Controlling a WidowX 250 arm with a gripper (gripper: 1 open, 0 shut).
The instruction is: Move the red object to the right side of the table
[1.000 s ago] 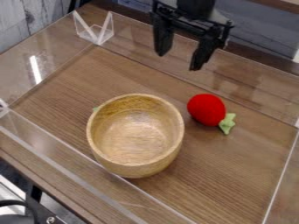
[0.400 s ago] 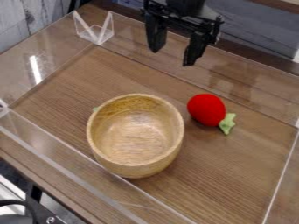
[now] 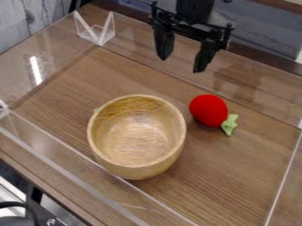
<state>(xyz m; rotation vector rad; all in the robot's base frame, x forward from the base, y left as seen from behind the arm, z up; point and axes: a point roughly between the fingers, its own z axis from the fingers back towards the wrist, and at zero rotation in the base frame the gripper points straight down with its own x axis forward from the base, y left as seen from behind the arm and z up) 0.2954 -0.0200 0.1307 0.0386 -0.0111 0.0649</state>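
Nothing on the tabletop has shifted since the earlier frames; only my gripper [image 3: 184,55] has drifted a touch sideways at the far end, first left, then back right. The red object [image 3: 210,109] lies on the table [image 3: 253,154] right of centre, its green leafy tip pointing toward the right wall, near the wooden bowl [image 3: 138,134] but apart from it. My gripper hangs well behind the strawberry, pointing down, jaws spread wide and grasping nothing. I see only its dark fingers [image 3: 203,56] and lower body; the arm above is cut off by the top edge. The clear acrylic walls [image 3: 283,190] are hard to trace except by their glinting edges. I can read no labels or writing anywhere.
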